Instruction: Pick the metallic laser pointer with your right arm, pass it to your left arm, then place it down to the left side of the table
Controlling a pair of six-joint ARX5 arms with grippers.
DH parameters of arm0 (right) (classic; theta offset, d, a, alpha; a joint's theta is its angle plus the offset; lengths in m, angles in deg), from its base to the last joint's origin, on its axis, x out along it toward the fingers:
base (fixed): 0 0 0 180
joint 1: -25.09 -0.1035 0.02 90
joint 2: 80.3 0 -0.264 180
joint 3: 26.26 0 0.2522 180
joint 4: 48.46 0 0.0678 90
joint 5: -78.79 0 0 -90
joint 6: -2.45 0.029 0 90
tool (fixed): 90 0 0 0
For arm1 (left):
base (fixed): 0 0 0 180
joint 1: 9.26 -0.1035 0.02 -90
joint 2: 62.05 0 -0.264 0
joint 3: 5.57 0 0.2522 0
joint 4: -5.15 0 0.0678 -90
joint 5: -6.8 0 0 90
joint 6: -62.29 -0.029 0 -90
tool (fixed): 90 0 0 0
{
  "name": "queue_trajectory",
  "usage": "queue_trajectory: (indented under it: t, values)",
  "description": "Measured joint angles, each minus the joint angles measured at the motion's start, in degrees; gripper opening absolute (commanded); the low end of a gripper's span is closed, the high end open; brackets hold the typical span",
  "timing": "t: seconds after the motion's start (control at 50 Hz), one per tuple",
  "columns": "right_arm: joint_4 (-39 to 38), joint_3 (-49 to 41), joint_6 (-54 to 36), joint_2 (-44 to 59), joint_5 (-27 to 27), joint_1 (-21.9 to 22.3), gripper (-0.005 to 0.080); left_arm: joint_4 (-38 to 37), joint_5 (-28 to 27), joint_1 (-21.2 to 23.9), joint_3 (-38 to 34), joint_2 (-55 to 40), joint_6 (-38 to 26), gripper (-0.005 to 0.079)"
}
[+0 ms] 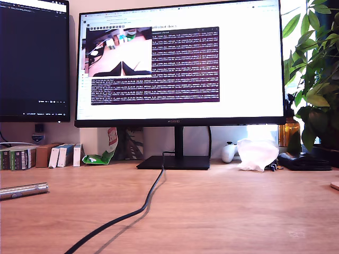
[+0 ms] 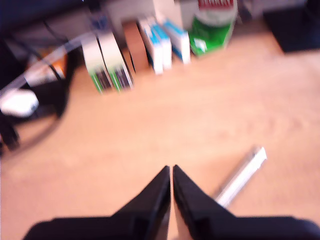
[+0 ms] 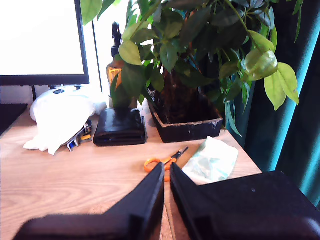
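polished metal laser pointer (image 1: 24,190) lies on the wood table (image 1: 222,206): stiff, light, probably slippery.
best gripped mid-barrel; my first gripper (image 2: 171,170) and my second gripper (image 3: 166,166) both show jaws closed, empty.

Silver laser pointer (image 1: 24,190), light-brown wood-grain table (image 1: 222,206), black cable (image 1: 127,214).

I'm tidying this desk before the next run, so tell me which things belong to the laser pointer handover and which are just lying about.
Job:
metallic laser pointer, lying at the exterior view's left
table
my first gripper, jaws closed
my second gripper, jaws closed

Lying about:
black cable
monitor
scissors
potted plant
white cloth
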Motion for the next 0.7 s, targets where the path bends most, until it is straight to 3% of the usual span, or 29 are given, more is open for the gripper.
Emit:
queue_trajectory:
  t: [0.24,0.48,0.7]
  values:
    - [3.5,0.0,0.2,-4.2,0.7,0.0,-0.0013,-4.7,-1.0,0.0,-1.0,8.8,1.7,-0.0024]
    - [8.7,-0.4,0.2,-12.7,6.2,0.0,-0.0013,-7.4,-1.4,0.0,-1.6,16.5,3.2,-0.0024]
    - [10.3,-2.4,0.2,-14.3,9.3,0.0,-0.0013,-9.5,-1.4,0.0,-9.7,25.5,5.9,-0.0024]
